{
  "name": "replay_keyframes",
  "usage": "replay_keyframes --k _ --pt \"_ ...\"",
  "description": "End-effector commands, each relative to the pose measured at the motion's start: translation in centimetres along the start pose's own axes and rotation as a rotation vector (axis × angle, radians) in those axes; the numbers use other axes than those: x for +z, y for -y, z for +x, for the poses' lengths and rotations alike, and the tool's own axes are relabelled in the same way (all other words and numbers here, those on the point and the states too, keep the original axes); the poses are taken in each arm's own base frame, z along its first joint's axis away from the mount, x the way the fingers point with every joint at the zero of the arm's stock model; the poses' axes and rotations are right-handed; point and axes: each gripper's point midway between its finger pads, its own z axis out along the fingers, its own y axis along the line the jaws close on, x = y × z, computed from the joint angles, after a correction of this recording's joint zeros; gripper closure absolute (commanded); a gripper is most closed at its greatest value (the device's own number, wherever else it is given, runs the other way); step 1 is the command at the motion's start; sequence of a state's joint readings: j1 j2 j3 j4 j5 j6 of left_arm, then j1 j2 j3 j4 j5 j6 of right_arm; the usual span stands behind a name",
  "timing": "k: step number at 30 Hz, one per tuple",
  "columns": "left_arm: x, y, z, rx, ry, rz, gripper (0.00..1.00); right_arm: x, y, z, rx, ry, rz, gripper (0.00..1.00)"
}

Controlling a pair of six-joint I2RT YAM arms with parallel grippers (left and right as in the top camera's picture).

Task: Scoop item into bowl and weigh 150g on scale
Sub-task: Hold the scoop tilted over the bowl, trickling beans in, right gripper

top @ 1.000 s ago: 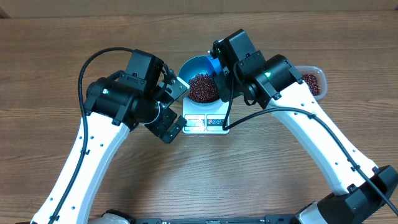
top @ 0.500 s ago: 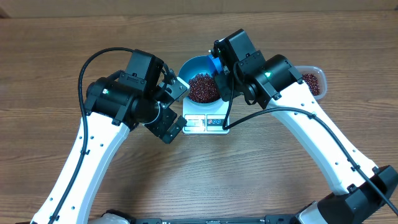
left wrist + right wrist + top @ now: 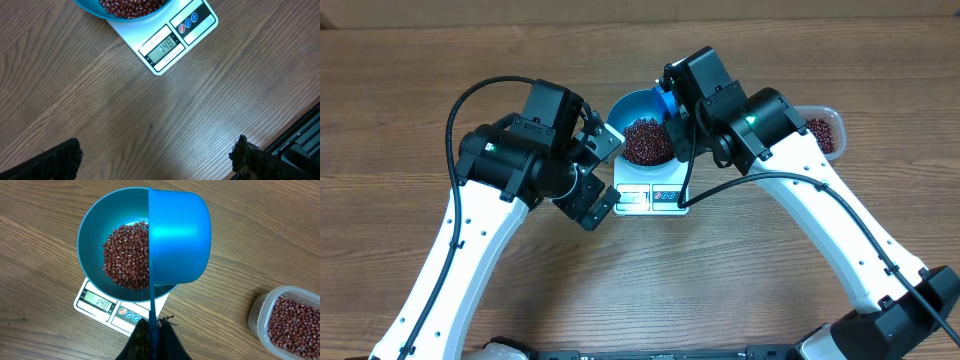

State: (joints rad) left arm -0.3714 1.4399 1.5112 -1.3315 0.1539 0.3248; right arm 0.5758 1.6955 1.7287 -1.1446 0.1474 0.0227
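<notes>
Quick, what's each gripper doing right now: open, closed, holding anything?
Left gripper: open, holding nothing.
Right gripper: closed on the handle of the blue scoop, held over the bowl.

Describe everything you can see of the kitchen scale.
The scale is a flat white square slab, plastic-looking, lying level on the wooden table. Along the edge facing the robot sit a greyish display reading 148 and a panel with small round red and blue marks. The blue bowl of beans stands on it, hiding most of its platform. Nothing else touches it.
</notes>
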Motion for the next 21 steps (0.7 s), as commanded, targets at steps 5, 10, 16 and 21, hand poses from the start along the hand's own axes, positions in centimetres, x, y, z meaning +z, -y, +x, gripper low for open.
replay_keyframes --k 5,10,16,21 --pt "-0.33 0.18 0.02 0.02 0.015 0.009 0.0 -0.4 1.0 -0.86 0.01 0.028 0.044 0.96" --pt "-0.33 0.18 0.02 0.02 0.015 0.009 0.0 -0.41 1.0 -0.88 0.01 0.029 0.044 0.96" --pt "-0.33 0.18 0.02 0.02 0.015 0.009 0.0 -0.42 1.02 -0.9 0.01 0.03 0.045 0.96" --pt "-0.33 0.18 0.02 0.02 0.015 0.009 0.01 -0.42 1.18 -0.89 0.009 0.03 0.055 0.96"
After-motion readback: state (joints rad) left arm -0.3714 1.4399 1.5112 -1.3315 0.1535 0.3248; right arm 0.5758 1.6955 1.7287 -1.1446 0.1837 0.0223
